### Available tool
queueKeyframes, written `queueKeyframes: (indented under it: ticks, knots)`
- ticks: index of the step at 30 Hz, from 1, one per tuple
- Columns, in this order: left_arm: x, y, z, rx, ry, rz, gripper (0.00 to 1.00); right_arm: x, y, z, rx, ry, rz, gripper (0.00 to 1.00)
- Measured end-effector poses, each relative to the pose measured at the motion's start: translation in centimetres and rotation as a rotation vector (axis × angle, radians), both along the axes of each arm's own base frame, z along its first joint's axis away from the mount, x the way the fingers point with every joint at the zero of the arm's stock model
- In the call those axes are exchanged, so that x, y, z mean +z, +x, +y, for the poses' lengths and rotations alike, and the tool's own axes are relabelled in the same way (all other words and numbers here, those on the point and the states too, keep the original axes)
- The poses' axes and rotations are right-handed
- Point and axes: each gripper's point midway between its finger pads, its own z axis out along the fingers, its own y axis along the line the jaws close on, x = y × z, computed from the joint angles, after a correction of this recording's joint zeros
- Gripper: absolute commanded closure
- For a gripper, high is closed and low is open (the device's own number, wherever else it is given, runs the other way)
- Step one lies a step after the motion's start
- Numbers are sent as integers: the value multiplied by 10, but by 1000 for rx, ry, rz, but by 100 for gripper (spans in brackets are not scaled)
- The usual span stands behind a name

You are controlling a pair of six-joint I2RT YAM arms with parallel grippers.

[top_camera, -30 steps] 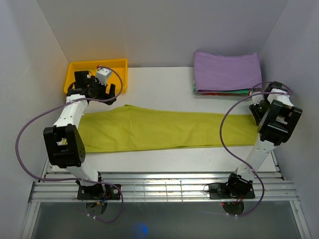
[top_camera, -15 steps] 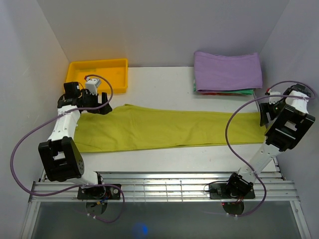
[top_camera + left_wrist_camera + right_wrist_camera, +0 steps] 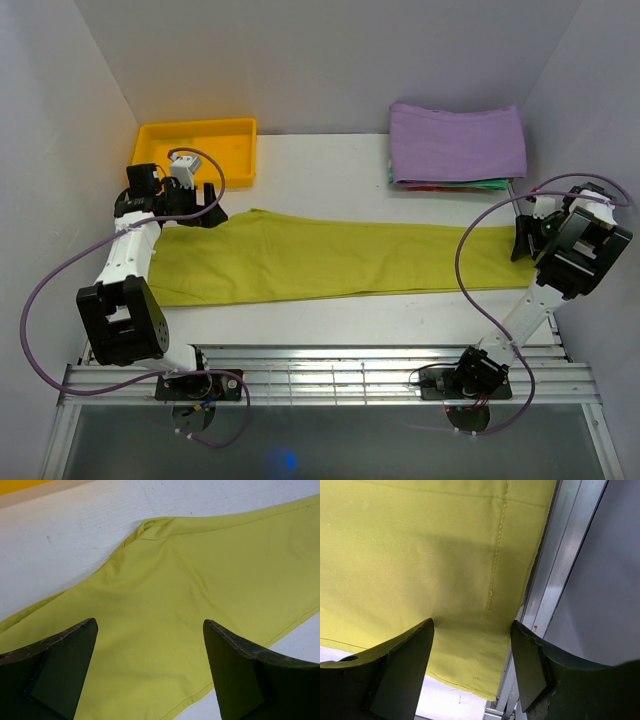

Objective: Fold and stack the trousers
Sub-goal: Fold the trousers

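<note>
- Left pincer [image 3: 150,625] first: it was released, dark fingers [image 3: 60,655] spread wide, with nothing caught between them and only yellow-green cloth showing in the gap.
- It hung over the wider, left end of the trousers [image 3: 200,570]. Whether the tips pressed the fabric, I could not tell.
- Just past it, the far edge of the cloth curled into a small fold at a corner, with bare white surface [image 3: 75,530] beyond.
- Over to the right pincer [image 3: 472,625]: that one was released too, fingers parted and empty, poised over the narrow end of the trousers.
- A stitched line ran across the cloth close to its end there. That end reached right up to a metal rail [image 3: 560,555] at the right edge of the surface, with a grey wall [image 3: 605,580] behind the rail.
- From overhead, the trousers lay flat in one long strip across the middle of the surface. They ran left to right, with a pincer at each end.
- A yellow tray [image 3: 200,135] sat in the back left corner, behind the left pincer and apart from the trousers.
- A purple folded cloth [image 3: 457,140] rested in the back right corner on top of a small stack showing green and red edges. White surface lay between that stack and the trousers.
</note>
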Motion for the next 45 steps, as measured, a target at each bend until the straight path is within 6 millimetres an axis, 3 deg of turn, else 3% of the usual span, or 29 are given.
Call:
queueKeyframes:
  ticks: [6,9,10,11,12,14,18,27,33,37,39,42,45]
  knots:
    - [2,0,-2,1,-12,-1,2,-9,-4,-3,-10,-12,33,28]
    - [3,1,-2,-2,-15,-5,2,-10,-6,-2,-19,-7,44,49]
    - [4,1,-2,-3,-16,-6,2,-10,-6,-1,-18,-5,45,61]
    - [4,1,-2,-4,-16,-6,2,-10,-6,-3,-12,-13,45,86]
    - [4,1,-2,-4,-16,-7,2,-8,-6,-9,-8,-36,43,92]
    - [4,1,-3,-5,-17,-8,2,-4,-7,-19,-16,-80,44,92]
    - [4,2,-2,-2,-14,-9,2,-2,-7,-19,-9,-82,44,92]
    - [6,-1,6,41,4,-22,2,22,-22,2,50,-29,72,92]
    - [-2,-12,38,151,51,34,2,73,-18,-4,59,-84,-15,92]
    - [-20,-29,84,269,44,119,2,106,-10,-5,72,-134,-90,92]
    - [-27,-39,103,323,47,146,2,118,-5,2,87,-136,-120,92]
    - [-35,-48,108,336,44,176,2,135,6,28,142,-117,-156,92]
    - [-39,-54,103,321,29,201,2,149,29,83,257,-73,-195,92]
